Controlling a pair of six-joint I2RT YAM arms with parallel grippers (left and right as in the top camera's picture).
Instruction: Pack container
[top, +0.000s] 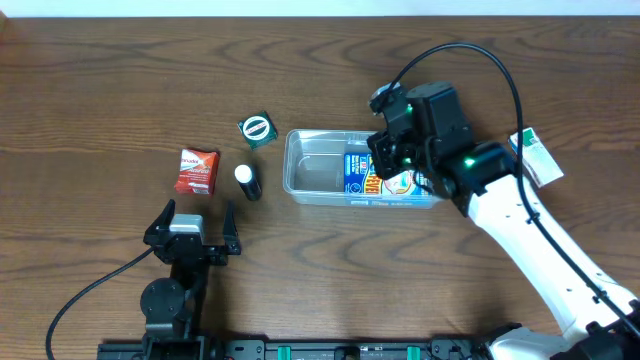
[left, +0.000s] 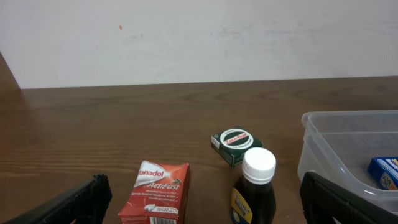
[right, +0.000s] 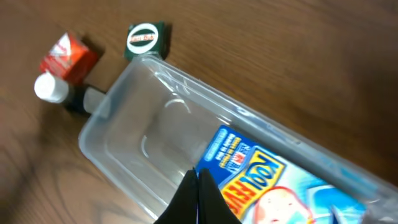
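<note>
Overhead shows the container (top: 300, 190) at mid-table holding one blue packet (top: 358, 170), while the red packet (top: 197, 171), green box (top: 257, 129) and bottle (top: 247, 181) wait outside; the right gripper (right: 198, 186) hangs over it, fingers pressed together, and the left gripper (top: 197, 215) is spread wide.

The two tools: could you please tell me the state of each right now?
Left tool: open, empty.
Right tool: closed, over the container, tips well above the blue packet; no grip on it.
</note>
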